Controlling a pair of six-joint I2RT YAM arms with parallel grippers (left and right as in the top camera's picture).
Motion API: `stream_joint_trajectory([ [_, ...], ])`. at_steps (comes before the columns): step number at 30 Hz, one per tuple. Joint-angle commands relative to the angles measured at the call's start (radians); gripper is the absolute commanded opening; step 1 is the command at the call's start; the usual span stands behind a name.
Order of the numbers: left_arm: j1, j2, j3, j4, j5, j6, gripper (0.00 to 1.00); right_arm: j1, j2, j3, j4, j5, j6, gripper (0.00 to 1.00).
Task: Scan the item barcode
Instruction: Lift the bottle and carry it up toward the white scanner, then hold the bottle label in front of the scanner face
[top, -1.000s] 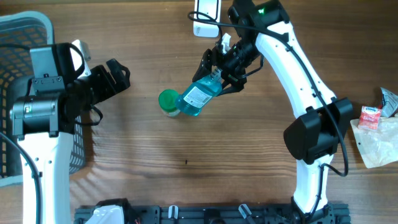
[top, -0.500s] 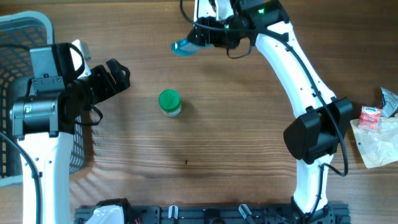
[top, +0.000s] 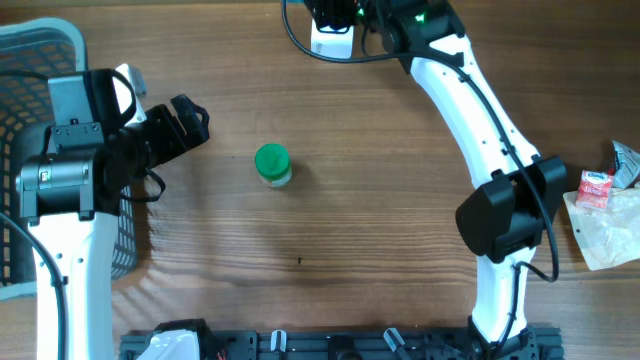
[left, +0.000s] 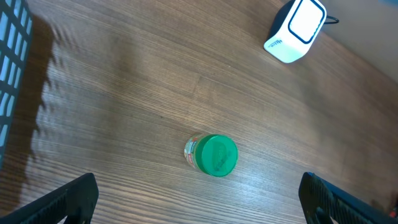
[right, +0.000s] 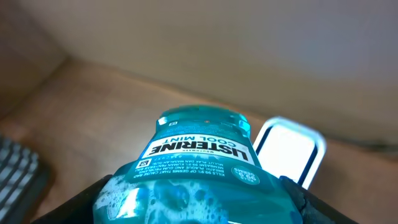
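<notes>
At the far table edge, in the right gripper: mouthwash bottle, raised in front of the scanner.
Clear plastic bottle, rounded at the end, with teal liquid frothing into bubbles and a glossy label reading Listerine Cool Mint, upside down in the wrist view. The right gripper clamps it from both sides, jaws part-way apart with the bottle filling the gap. White rounded-rectangle scanner, face lit, sits just beyond the bottle's far end; contact cannot be told. Small round green-lidded jar stands mid-table on wood-grain table, well apart. Left gripper hangs beside the grey slatted basket, jaws spread wide, empty.
</notes>
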Motion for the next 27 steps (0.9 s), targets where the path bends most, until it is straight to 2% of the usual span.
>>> stream_joint_trajectory([
  [1, 0.007, -0.003, 0.014, 0.0, -0.001, 0.013, 1.0, -0.006, 0.068, 0.003, 0.087, 0.04, -0.032, 0.56],
  [12, 0.007, -0.003, 0.015, 0.0, -0.001, 0.013, 1.0, -0.045, 0.176, 0.003, 0.32, 0.043, -0.031, 0.57],
  [27, 0.007, -0.003, 0.014, 0.0, -0.001, 0.013, 1.0, -0.047, 0.28, 0.003, 0.502, 0.036, -0.022, 0.56],
])
